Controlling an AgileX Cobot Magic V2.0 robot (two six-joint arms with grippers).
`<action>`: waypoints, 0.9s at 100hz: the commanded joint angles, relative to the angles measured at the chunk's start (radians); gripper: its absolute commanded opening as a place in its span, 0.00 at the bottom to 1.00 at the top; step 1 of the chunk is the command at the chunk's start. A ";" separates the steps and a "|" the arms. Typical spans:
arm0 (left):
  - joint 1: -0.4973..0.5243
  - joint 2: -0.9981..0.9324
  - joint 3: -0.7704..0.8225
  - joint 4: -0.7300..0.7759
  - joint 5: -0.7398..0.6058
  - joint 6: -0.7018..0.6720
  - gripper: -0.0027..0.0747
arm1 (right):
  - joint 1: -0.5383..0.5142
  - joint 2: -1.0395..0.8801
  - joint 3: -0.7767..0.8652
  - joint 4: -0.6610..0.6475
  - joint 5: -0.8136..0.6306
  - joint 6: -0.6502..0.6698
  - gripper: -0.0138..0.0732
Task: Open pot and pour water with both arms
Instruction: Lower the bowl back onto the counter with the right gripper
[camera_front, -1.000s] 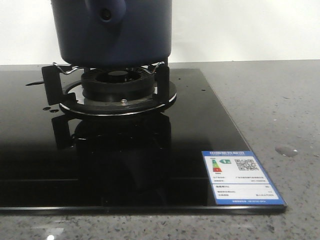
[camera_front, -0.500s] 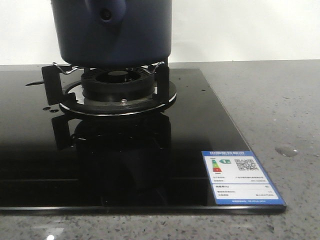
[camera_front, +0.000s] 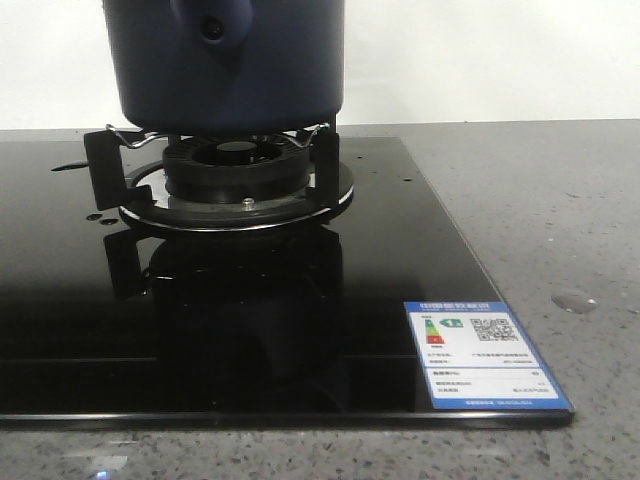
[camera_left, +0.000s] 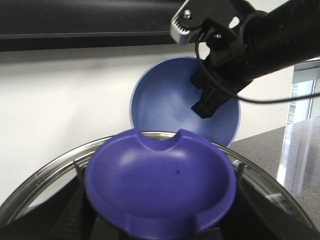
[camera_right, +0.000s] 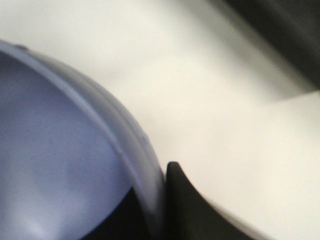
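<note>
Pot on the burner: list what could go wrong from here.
1. The right end effector holds the periwinkle bowl tipped up on its rim behind the glass lid. The grip looks thin, so the bowl may slip.
2. The lid, seen close in the left wrist view, appears to lie between bowl and pot, so poured water could run off onto the black cooktop.
3. The pot sits on narrow wire supports; a knock might shift it.
</note>
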 joint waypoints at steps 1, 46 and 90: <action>-0.007 -0.006 -0.034 -0.037 -0.011 -0.008 0.37 | -0.063 -0.099 -0.081 0.104 -0.011 0.019 0.09; -0.047 0.068 -0.070 -0.046 0.002 -0.008 0.37 | -0.517 -0.255 -0.012 0.861 0.136 -0.045 0.09; -0.136 0.297 -0.201 -0.088 0.108 0.103 0.37 | -0.720 -0.667 0.849 0.881 0.051 -0.151 0.09</action>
